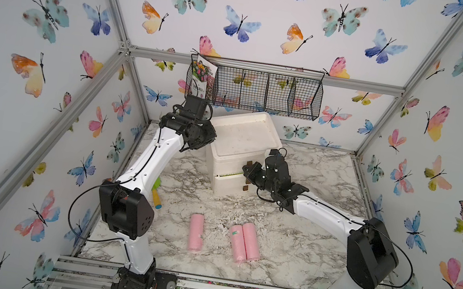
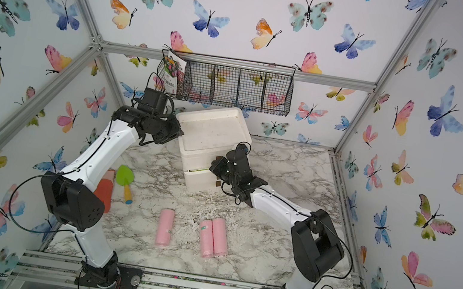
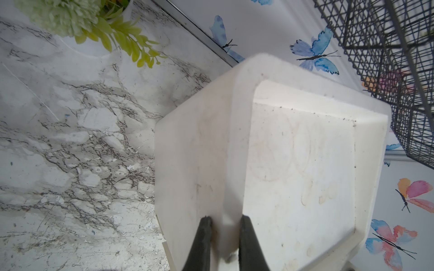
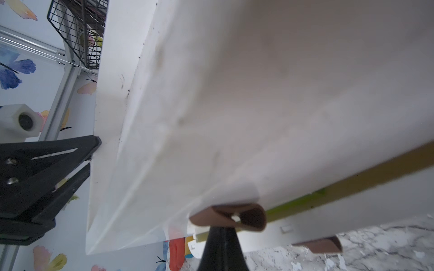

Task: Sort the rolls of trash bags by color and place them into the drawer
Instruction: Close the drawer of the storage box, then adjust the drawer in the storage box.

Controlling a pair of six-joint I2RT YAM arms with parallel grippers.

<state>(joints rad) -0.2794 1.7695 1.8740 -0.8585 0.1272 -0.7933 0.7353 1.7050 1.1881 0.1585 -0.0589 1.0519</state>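
The left gripper [image 3: 226,239] pinches a top corner of the white drawer unit [image 1: 241,135]. On the marble table [image 1: 300,256] in front lie a lone pink roll [image 1: 196,232] and a touching pink pair [image 1: 251,241]. The right gripper [image 4: 221,232], fingers together, pinches the upper drawer's brown loop handle [image 4: 252,217].

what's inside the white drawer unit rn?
Only a light green sliver shows through the thin gap between the two drawer fronts. Everything else in the white drawer unit is hidden by its fronts and top.

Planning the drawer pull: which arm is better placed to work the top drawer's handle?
Right: the right gripper is shut, tips at the brown loop handle; the left gripper clamps the rim of the drawer unit.
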